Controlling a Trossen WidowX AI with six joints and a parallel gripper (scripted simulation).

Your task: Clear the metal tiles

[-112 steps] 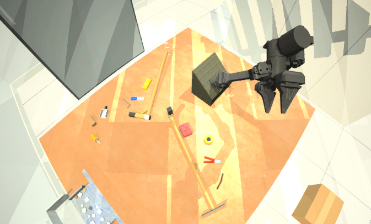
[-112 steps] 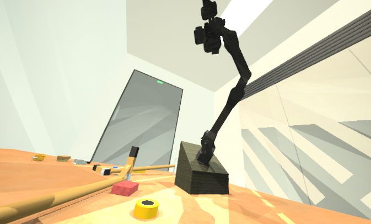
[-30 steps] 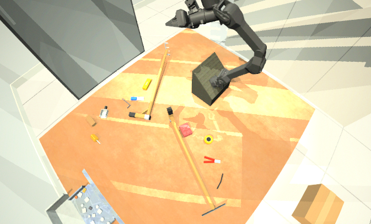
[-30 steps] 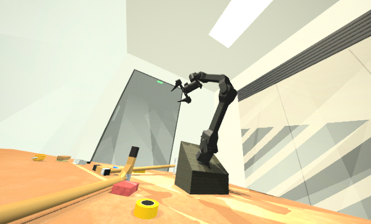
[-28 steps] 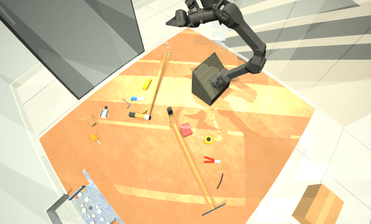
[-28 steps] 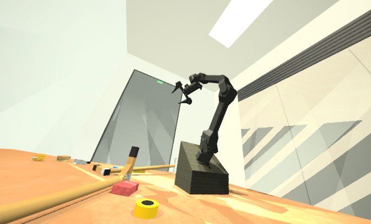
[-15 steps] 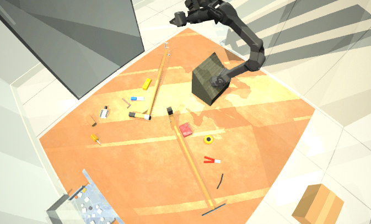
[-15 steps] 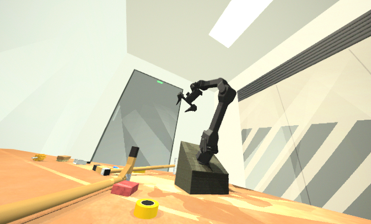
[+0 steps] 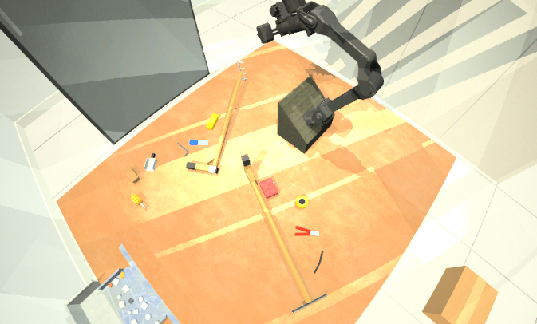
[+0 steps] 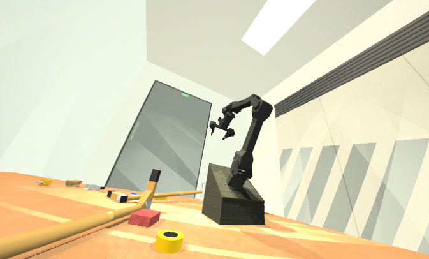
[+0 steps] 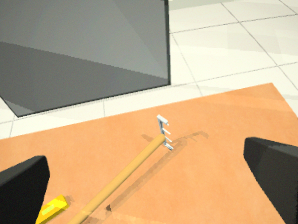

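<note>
- The long scraper (image 9: 279, 237) (image 10: 65, 228) lies on the table (image 9: 206, 278) (image 10: 26, 205) (image 11: 210, 175), its dark blade (image 9: 309, 303) at the lower centre-right of the top frame.
- Just beside its handle sits a red block (image 9: 269, 187) (image 10: 145, 217), near frame centre.
- A fork-headed pole (image 9: 228, 116) (image 10: 177, 194) (image 11: 125, 175) lies upper centre.
- Lower left, metal tiles (image 9: 125, 288) dot the bench plate (image 9: 136, 278), beside the catch box (image 9: 91, 307).
- Top centre, the gripper (image 9: 268, 21) (image 10: 218, 136) (image 11: 149, 156) hangs with jaws spread, grasping nothing.

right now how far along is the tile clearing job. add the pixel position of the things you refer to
Nothing looks done: tiles (image 9: 125, 288) litter the bench plate (image 9: 157, 302). Nothing is in hand: the gripper (image 10: 218, 137) is open and empty. Left: pick up the long scraper (image 9: 280, 239) (image 10: 65, 227), push the tiles into the catch box (image 9: 81, 298), lay it down, release.
</note>
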